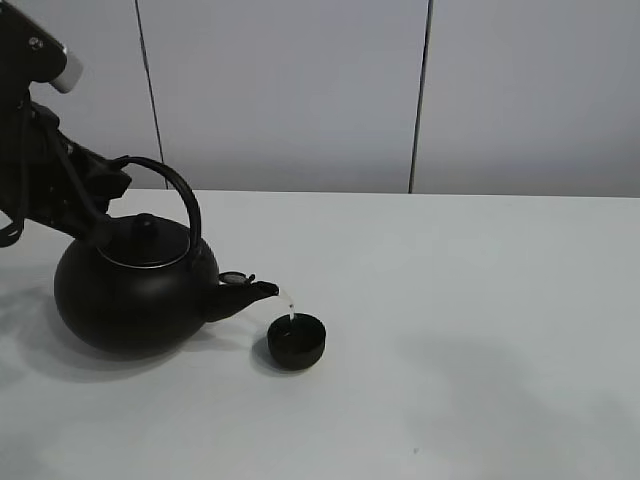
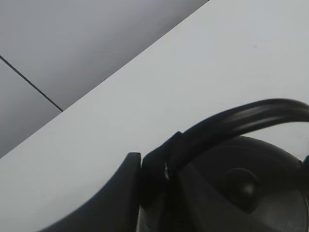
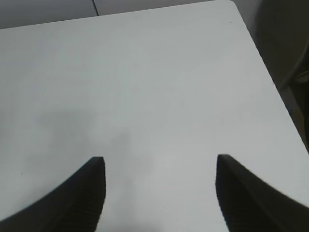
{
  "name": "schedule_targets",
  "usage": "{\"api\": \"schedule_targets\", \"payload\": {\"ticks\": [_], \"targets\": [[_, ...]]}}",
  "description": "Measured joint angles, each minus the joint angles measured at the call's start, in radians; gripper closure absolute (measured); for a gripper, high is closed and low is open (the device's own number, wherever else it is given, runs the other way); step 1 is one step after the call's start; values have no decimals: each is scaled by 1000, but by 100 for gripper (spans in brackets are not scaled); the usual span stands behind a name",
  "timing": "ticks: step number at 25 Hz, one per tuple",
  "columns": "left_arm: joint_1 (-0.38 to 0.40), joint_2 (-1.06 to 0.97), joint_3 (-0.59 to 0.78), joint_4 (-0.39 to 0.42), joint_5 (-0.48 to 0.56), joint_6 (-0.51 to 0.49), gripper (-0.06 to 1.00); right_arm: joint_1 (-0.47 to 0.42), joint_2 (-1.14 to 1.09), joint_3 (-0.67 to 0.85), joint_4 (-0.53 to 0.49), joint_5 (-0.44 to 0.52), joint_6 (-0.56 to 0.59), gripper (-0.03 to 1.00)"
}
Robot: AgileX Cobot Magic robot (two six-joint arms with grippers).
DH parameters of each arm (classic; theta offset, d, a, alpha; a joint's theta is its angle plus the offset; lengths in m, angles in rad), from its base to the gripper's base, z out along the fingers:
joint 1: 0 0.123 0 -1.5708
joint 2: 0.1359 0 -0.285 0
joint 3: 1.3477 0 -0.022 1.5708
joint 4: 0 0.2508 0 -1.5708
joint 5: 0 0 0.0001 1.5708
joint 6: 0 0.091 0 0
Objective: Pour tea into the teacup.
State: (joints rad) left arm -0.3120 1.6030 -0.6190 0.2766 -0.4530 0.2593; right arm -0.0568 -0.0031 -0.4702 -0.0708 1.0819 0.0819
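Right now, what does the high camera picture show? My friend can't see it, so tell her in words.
A big black kettle pours a thin stream of tea from its spout into a small black teacup on a white table. The left gripper holds the kettle's arched handle at the picture's left, and behind is a plain grey wall.

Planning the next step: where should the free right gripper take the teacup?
Likely across the teacup from above, spanning its outer wall: it is low, round, handleless and upright. Come from its right, clear of the kettle spout.
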Motion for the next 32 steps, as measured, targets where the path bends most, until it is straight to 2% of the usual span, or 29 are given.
{"api": "schedule_targets", "payload": {"ticks": [25,32], "targets": [[0,0,0,0,21,32,81,0,0,0,0,0,0,51],[0,0,0,0,-9,-101,81,0,0,0,0,0,0,51]]}}
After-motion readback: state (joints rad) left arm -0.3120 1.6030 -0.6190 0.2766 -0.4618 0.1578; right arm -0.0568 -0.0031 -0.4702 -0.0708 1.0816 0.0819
